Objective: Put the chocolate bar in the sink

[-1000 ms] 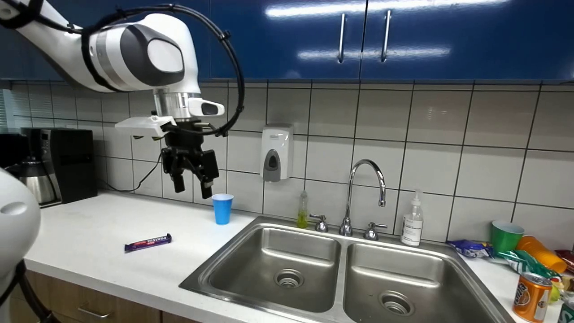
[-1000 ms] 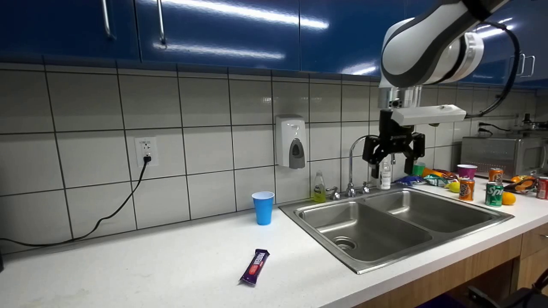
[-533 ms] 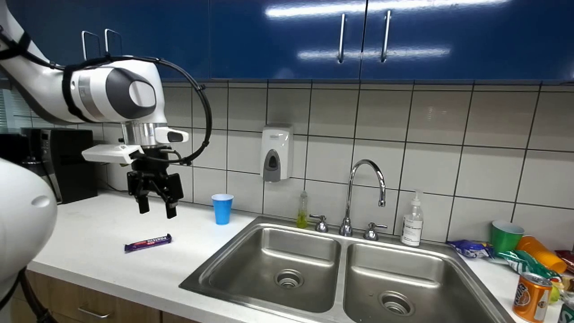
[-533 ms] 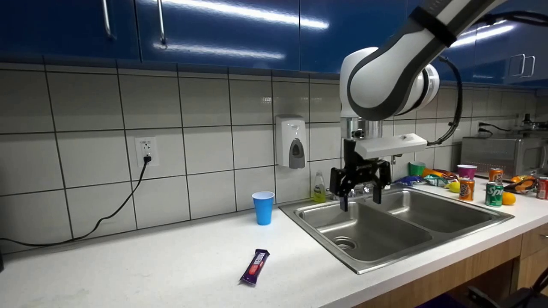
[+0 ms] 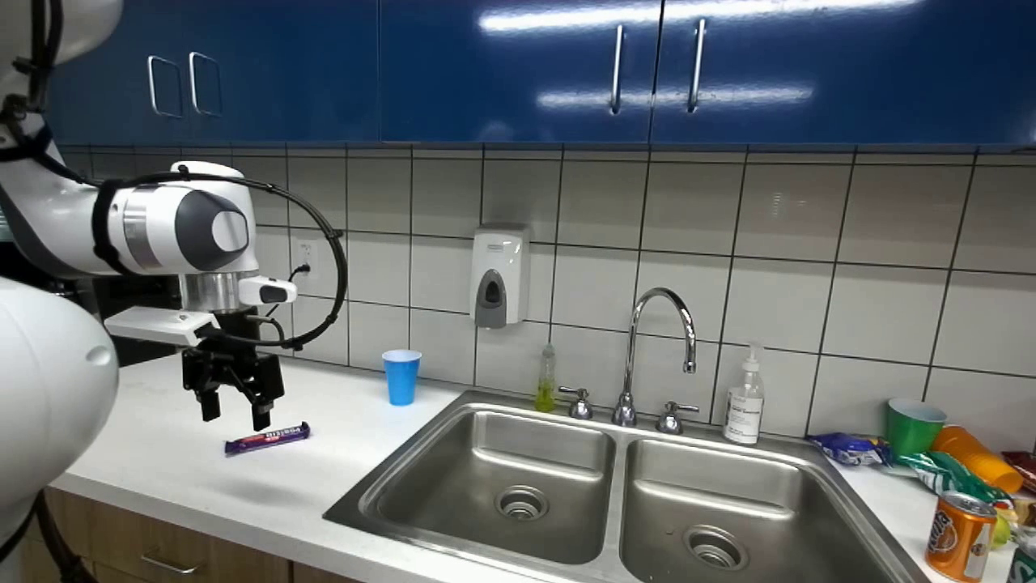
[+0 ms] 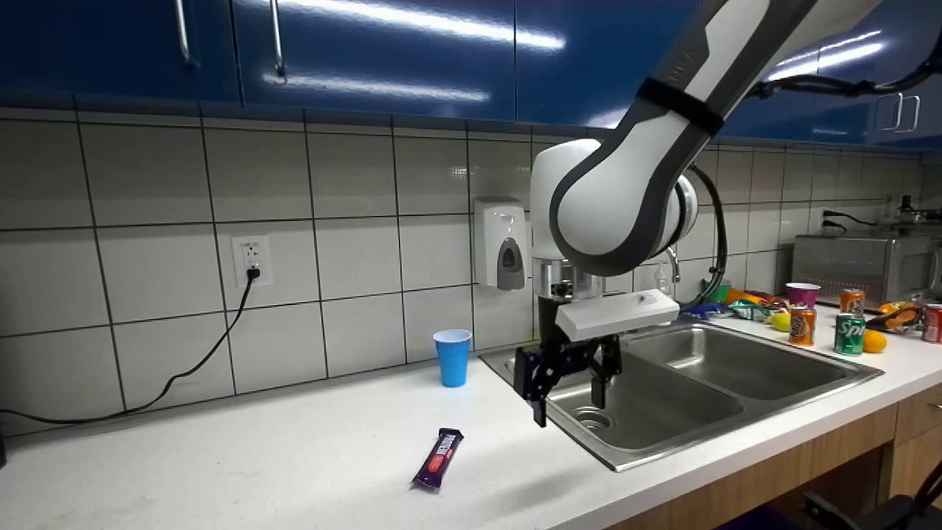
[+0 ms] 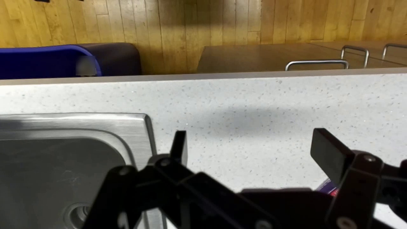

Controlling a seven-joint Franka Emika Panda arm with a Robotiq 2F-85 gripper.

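The chocolate bar lies flat on the white counter left of the sink in an exterior view (image 5: 271,439); it also shows in an exterior view (image 6: 439,460). In the wrist view only a sliver of the bar (image 7: 327,186) shows; the right finger and gripper body hide the rest. My gripper (image 5: 235,413) is open and empty, in the air above the counter, its jaws wide apart. It also shows in an exterior view (image 6: 569,404) and in the wrist view (image 7: 252,148). The sink's left basin (image 5: 453,494) has a round drain and also shows in the wrist view (image 7: 47,168).
A blue cup (image 5: 401,379) stands on the counter near the wall, behind the bar. A faucet (image 5: 628,356) and bottles stand behind the sink. The right basin (image 5: 712,486) adjoins. Cans and packets lie beyond it. The counter's front edge (image 7: 178,77) shows in the wrist view.
My gripper has moved down and away from the sink, toward the side where the bar lies. It stays open. The bar and the cup have not moved.
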